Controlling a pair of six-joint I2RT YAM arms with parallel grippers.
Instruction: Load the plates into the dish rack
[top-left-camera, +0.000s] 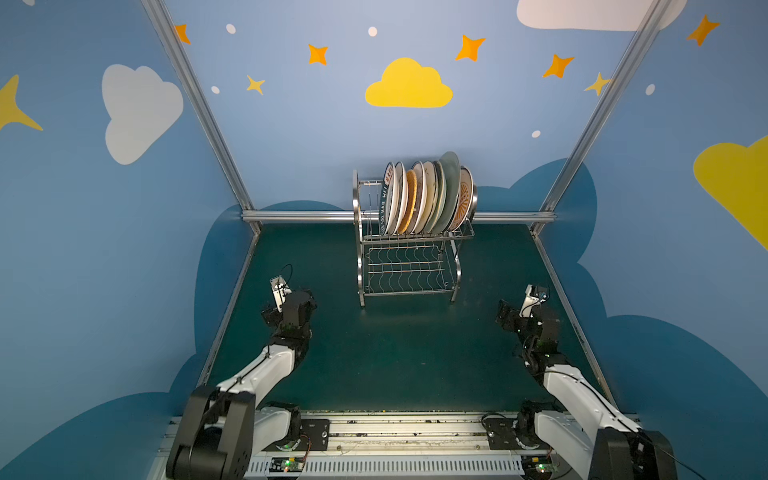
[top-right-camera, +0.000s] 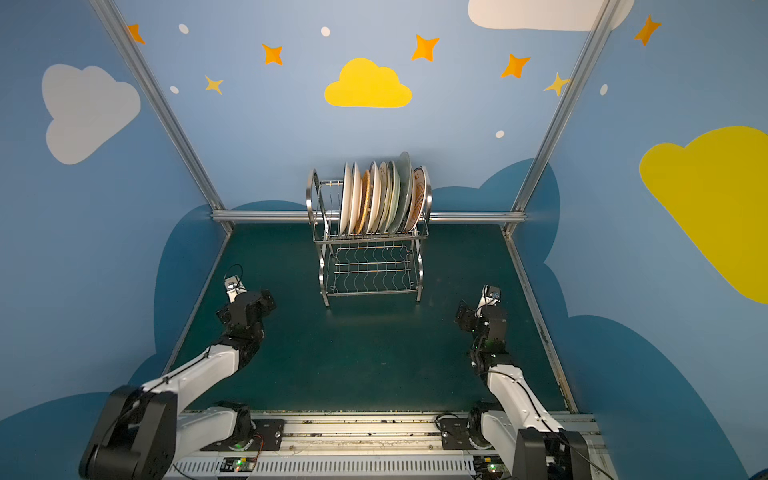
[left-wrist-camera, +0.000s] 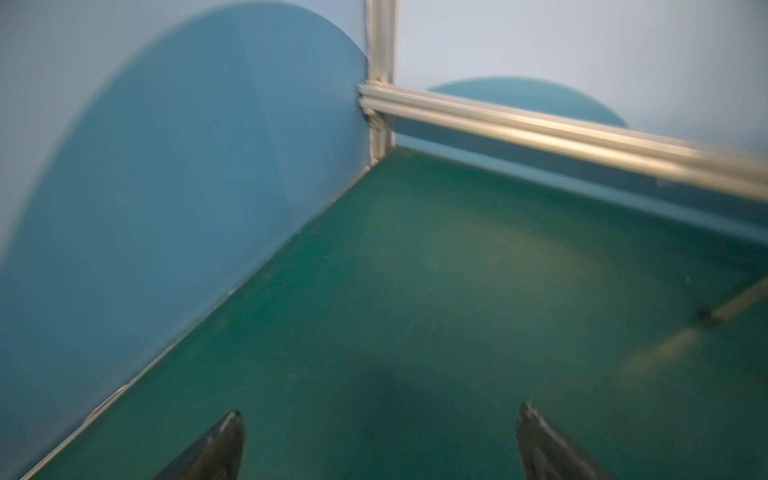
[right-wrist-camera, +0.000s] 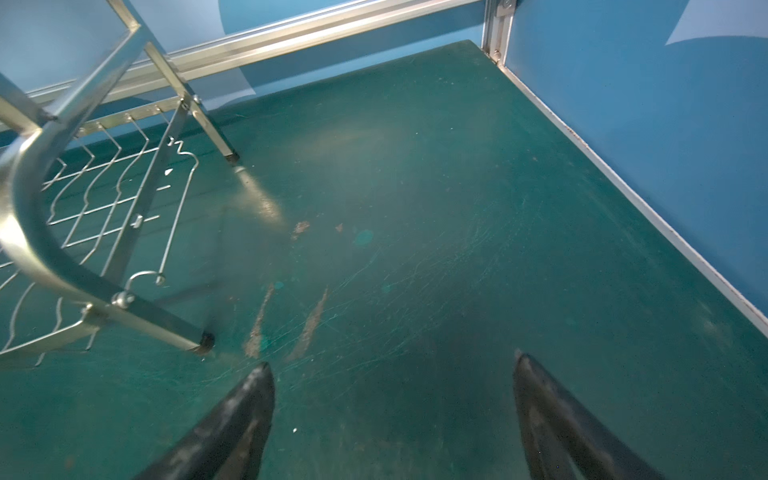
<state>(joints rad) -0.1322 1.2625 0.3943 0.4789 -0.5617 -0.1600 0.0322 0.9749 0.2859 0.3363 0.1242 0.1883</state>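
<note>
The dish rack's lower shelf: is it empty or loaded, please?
Empty: the lower shelf shows only bare wire; the plates stand on edge in the upper tier.

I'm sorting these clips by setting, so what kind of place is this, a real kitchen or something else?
Probably a robot test cell, not a kitchen: an aluminium frame edges walls printed with a yellow cloud and stars, and the dish rack of plates stands on a green table.
</note>
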